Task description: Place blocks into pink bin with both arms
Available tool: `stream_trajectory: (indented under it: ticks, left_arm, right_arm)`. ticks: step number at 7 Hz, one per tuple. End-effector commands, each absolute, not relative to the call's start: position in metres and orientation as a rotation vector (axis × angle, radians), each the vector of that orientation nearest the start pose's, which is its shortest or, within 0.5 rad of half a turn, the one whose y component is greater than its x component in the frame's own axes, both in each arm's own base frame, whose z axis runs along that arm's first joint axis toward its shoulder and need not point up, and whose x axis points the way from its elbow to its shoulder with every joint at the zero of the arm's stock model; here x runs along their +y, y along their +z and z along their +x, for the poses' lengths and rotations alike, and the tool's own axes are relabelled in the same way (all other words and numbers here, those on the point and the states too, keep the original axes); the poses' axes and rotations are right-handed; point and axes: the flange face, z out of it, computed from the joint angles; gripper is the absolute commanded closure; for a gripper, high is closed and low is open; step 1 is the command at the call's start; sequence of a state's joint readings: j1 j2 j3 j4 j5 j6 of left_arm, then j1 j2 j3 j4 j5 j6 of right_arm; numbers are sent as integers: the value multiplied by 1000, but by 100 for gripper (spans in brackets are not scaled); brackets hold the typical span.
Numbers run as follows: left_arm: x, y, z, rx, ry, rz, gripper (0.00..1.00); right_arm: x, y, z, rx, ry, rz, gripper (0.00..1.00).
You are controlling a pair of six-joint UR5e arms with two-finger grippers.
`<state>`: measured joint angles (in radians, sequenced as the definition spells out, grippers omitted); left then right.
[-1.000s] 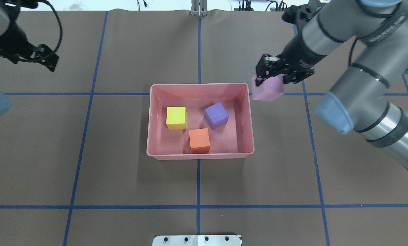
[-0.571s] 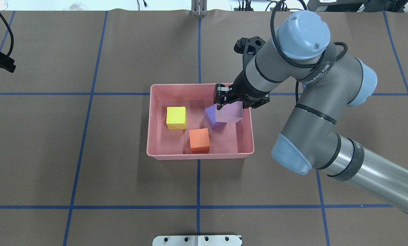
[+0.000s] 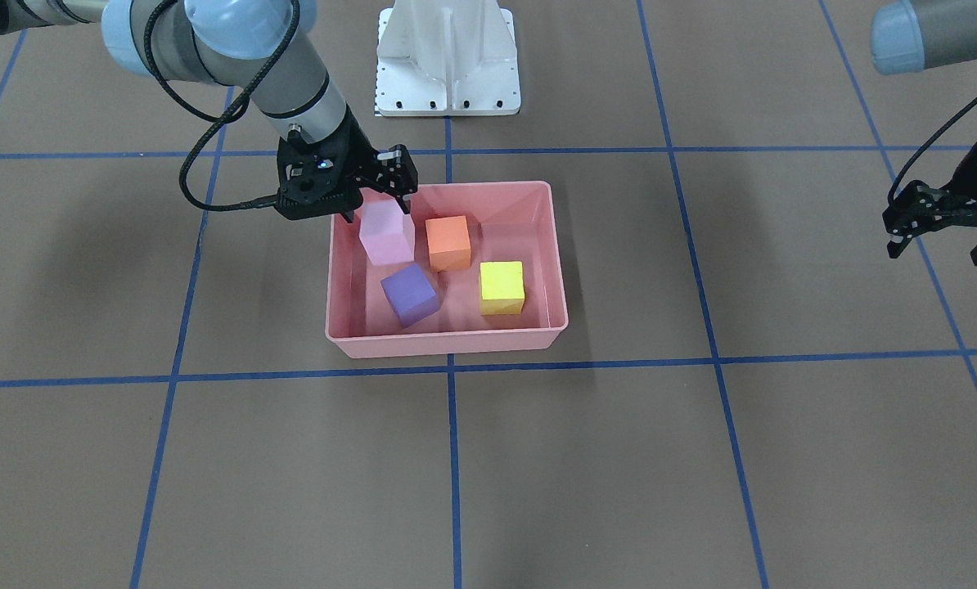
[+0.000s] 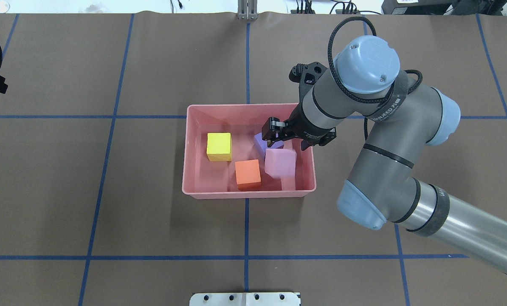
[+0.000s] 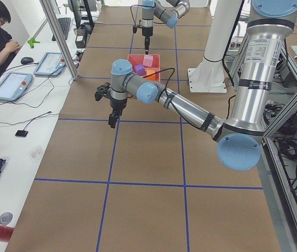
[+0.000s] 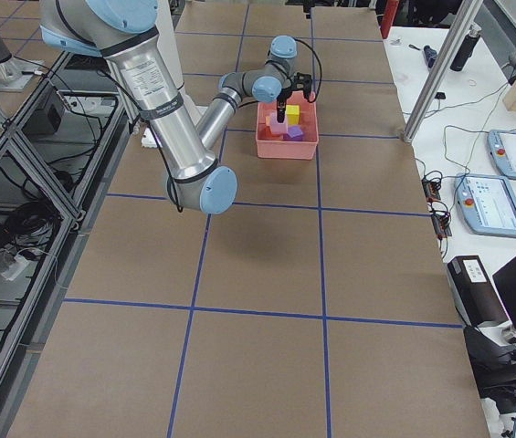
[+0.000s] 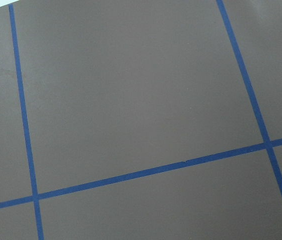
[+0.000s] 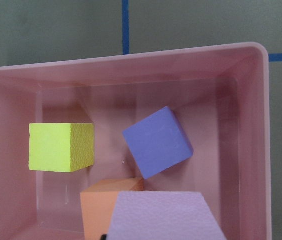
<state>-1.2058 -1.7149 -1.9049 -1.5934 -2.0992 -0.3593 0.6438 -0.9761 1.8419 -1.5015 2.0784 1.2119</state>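
Robot's side outward. Nearest, at 6 o'clock in the pink bin [image 4: 219, 194], sits the orange cube [image 4: 248, 174]. At 4, the light pink cube [image 4: 280, 163] shows blurred, apparently loose under the right gripper [image 4: 288, 142], jaws wide. Yellow cube [image 4: 218, 146] sits at 9, purple cube [image 3: 409, 294] at 1. Left gripper [image 3: 937, 252] is far out at 9, spread and empty.

Judgement: last release in hand. Next, raise the right arm straight clear.

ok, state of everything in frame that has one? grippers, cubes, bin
Right gripper: open, over the bin, gripping nothing.
Left gripper: open, empty, over the table, away from the bin.
Pink cube: below the fingertips, blurred, within the bin's walls; looks mid-drop.
Yellow cube: resting on the bin floor.
Orange cube: resting on the bin floor.
Purple cube: resting in the bin, askew to its walls.
Bin: upright on the table.
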Motion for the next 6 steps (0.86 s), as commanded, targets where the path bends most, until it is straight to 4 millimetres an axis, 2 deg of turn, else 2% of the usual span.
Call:
stream_trajectory:
  ticks: [1,2,3,4,5,6]
  left_arm:
    - [-533,433,112,656,137,272,0]
    - [-534,433,108,646,197,297,0]
    - [-541,449,73,606,270,329,0]
    - [-553,484,26,574,279,315,0]
    - [-565,519,-9,631,288,279,0]
    - [-569,558,-42,693,271,246,0]
  right_arm:
    - [-453,183,-425,-1019,64,45,0]
    - [-455,179,-398,-956,95,22,0]
    - [-477,186,-349,-878,111,44,0]
    - [-490,209,-303,-779,4,84,0]
    - [-506,242,-260,-719,-120,133,0]
    - [-521,302,-209,-696,-232,124,0]
